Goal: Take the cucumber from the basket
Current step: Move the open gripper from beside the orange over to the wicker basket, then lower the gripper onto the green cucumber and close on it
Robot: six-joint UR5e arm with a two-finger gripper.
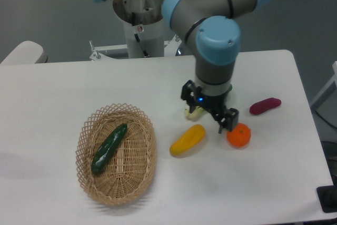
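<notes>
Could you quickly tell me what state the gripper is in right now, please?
Gripper: open and holding nothing, over the table between the yellow vegetable and the orange; the cucumber lies in the basket.

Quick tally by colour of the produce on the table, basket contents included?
Green: 1, the cucumber in the basket
Yellow: 1, the yellow vegetable
Orange: 1, the orange
Purple: 1, the purple vegetable
Pale, mostly hidden behind the gripper: 1
Total: 5
</notes>
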